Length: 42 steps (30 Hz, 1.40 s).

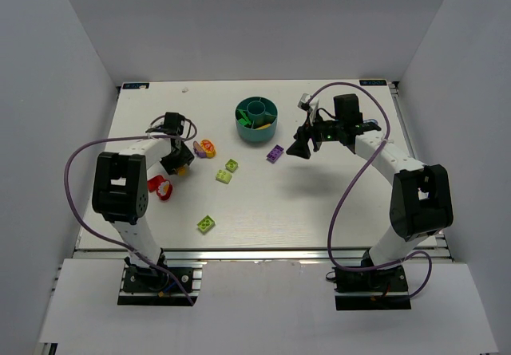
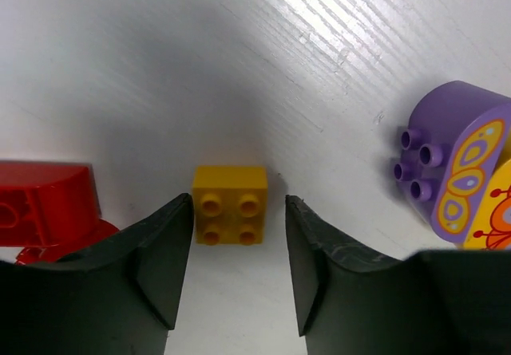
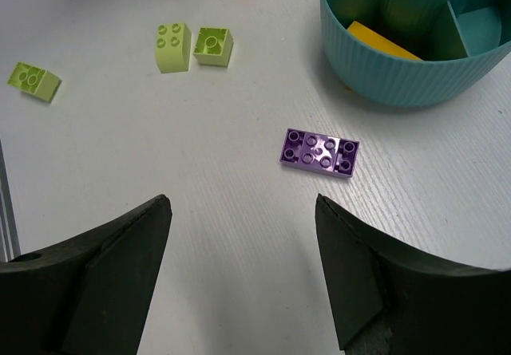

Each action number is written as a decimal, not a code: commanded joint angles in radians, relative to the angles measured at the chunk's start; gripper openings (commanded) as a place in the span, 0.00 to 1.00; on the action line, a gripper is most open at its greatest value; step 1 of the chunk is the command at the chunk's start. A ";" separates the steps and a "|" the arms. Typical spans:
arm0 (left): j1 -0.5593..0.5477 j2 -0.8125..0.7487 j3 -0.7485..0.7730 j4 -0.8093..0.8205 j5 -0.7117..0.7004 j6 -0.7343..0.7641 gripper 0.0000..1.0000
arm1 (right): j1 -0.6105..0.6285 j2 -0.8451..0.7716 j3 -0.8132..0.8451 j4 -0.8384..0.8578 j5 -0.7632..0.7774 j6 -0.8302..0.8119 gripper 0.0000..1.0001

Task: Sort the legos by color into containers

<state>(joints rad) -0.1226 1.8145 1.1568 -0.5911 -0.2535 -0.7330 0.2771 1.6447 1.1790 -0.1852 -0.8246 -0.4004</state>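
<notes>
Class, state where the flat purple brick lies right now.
In the top view the flat purple brick lies slightly right of centre, just nearer than the teal bowl and apart from it, ahead of the right gripper.

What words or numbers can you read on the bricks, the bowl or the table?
None can be read.
purple rounded plastic brick: only a butterfly-wing picture, no letters.
small yellow square studded brick, flat purple studded plate, round teal plastic bowl: plain.
dark marks at the white table's far corners: too small to read.
</notes>
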 commanded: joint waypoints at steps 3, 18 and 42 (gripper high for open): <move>-0.002 -0.030 0.027 0.002 -0.038 0.009 0.43 | 0.005 -0.031 -0.015 0.001 -0.002 0.005 0.78; -0.256 -0.222 0.115 0.324 0.372 0.135 0.09 | -0.001 -0.072 0.021 0.050 0.030 0.053 0.09; -0.520 0.061 0.343 0.597 -0.159 0.281 0.03 | -0.042 -0.086 0.015 0.093 0.073 0.097 0.00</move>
<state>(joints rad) -0.6254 1.8660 1.4666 0.0246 -0.2691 -0.4377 0.2413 1.5940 1.1687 -0.1318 -0.7536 -0.3206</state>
